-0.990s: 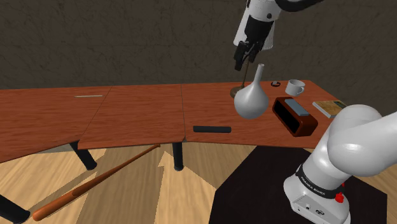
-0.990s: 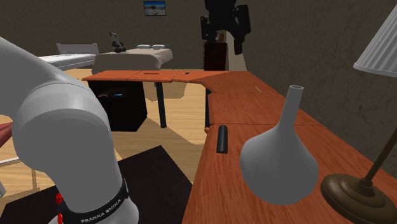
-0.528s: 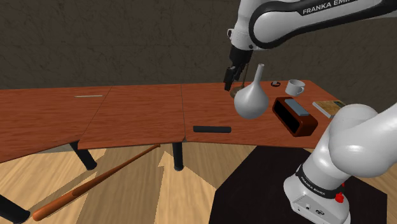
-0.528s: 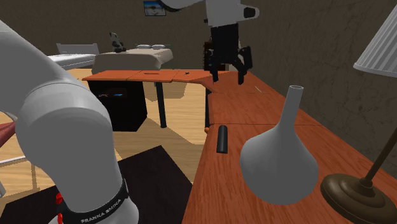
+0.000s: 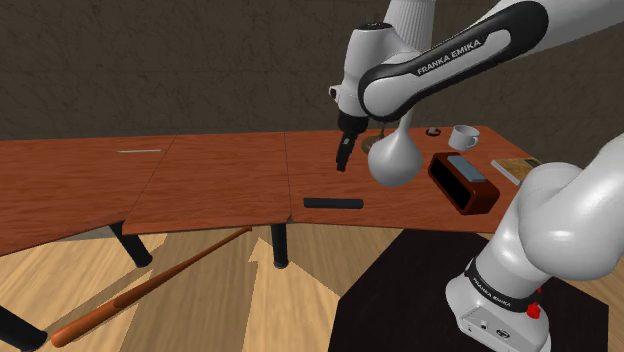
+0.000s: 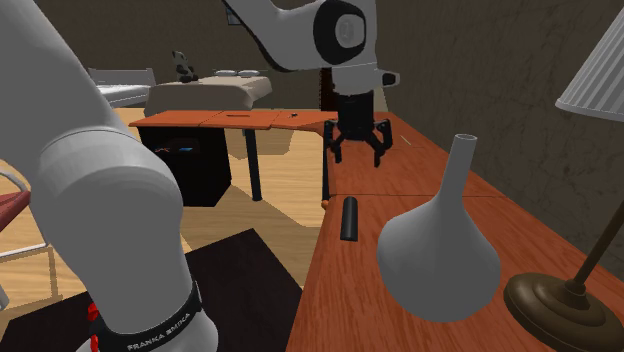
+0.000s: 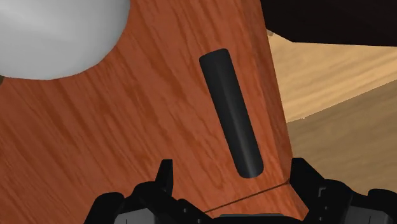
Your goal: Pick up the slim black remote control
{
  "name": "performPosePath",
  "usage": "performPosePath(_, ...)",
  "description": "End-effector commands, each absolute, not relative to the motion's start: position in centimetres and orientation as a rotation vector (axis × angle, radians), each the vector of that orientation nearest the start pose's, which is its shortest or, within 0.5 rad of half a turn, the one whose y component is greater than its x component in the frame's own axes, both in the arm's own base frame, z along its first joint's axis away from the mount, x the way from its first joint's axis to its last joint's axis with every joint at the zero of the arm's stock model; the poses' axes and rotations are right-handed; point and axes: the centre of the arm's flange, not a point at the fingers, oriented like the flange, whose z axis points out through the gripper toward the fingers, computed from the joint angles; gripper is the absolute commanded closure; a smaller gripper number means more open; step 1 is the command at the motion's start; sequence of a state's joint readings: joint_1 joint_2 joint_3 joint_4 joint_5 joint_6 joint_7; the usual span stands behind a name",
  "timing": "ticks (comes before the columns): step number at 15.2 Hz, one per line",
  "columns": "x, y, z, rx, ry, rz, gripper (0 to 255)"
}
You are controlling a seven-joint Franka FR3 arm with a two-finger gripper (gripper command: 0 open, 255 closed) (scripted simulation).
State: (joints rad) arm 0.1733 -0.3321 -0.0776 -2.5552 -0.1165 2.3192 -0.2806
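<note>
my gripper (image 6: 357, 152) is spread wide, nothing in it, hanging above the desk (image 5: 220, 180) with clear air under the fingertips. the remote (image 7: 230, 114) lies flat on the desk below and a little ahead of the gripper, close to the desk's front edge. in the wrist view its near end sits between the two fingers, closer to one than the other, and its length runs away from the gripper, so the jaws already span its narrow width.

i judge it a light, stiff bar with a smooth, probably slick shell. it won't flex, but it could skate or tip if i pinch it near one end. it also sits very low, so the fingertips must go almost to the wood to catch its sides. i'd take hold across the narrow width at mid-length, which means moving the gripper forward along it and centring it first.

the vase (image 7: 57, 32) stands off to the gripper's other side, well apart from the remote.
</note>
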Motion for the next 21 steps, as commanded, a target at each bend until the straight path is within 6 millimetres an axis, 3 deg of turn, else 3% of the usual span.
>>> performPosePath(1,43.4,4.7,36.5,-3.107,-0.814,-0.128,0)
performPosePath(8,45.4,7.2,27.7,-3.016,-1.111,-0.062,0)
performPosePath(16,45.5,7.2,23.4,-3.012,-1.120,-0.060,0)
performPosePath(18,45.5,7.2,23.4,-3.012,-1.120,-0.060,0)
performPosePath(19,45.5,7.2,23.5,-3.012,-1.120,-0.060,255)
performPosePath(21,45.5,7.2,23.5,-3.012,-1.120,-0.060,255)
